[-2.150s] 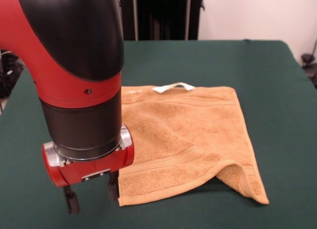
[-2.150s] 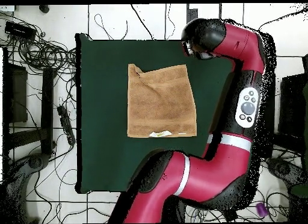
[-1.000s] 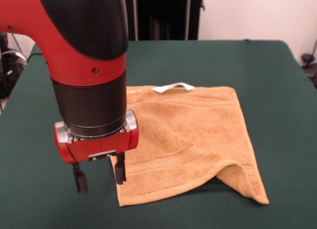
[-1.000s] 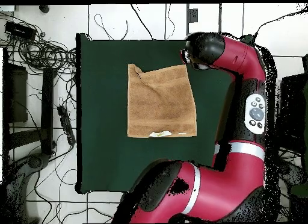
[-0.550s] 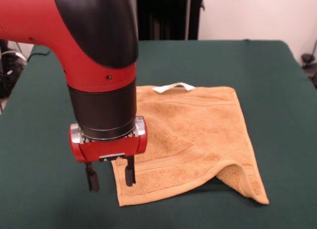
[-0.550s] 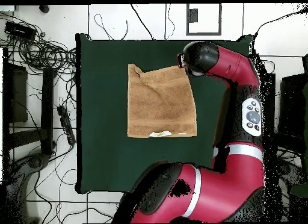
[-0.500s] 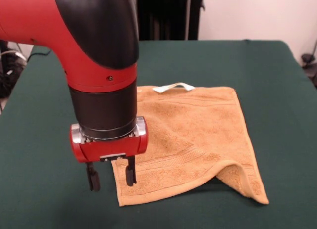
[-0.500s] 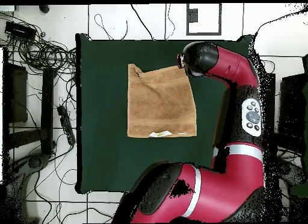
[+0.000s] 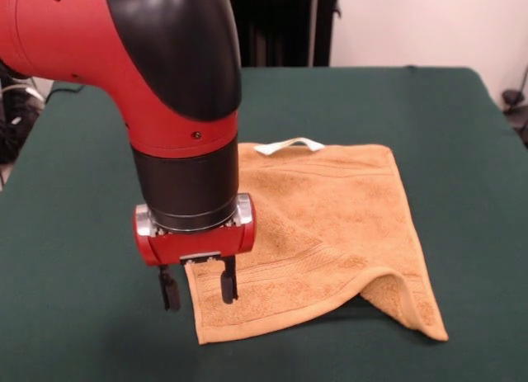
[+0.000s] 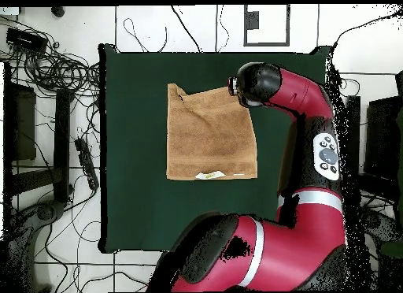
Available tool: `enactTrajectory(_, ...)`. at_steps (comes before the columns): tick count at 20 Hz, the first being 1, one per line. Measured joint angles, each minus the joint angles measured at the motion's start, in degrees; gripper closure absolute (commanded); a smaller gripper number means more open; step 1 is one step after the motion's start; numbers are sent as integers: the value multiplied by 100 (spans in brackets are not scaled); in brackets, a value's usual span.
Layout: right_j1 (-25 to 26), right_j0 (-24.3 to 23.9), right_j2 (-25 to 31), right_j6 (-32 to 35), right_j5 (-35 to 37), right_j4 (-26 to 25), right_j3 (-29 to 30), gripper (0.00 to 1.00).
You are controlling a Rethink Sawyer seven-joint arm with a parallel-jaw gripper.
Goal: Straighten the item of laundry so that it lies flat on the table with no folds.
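The item of laundry (image 9: 322,233) is an orange-tan terry towel spread on the dark green table (image 9: 462,126). Its near right corner is folded under and humps up. A white tag loop (image 9: 289,145) sticks out at the far edge. My gripper (image 9: 198,287) hangs open over the towel's near left edge, one finger above the towel and the other above bare cloth just left of it. In the overhead view the towel (image 10: 208,132) lies mid-table and the arm's wrist covers its top right corner, hiding the fingers.
The arm (image 10: 311,140) runs along the table's right side in the overhead view. Cables (image 10: 55,69) and stands lie on the floor beyond the table's left edge. Green cloth surrounds the towel on all sides.
The gripper has travelled rightward in the front view, from beside the towel's near left corner to straddling its left edge. The towel has not moved.
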Motion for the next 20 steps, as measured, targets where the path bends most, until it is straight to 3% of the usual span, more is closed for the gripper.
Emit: enactTrajectory(20, 37, 0, 0, 0, -1193, 380, 611, 0)
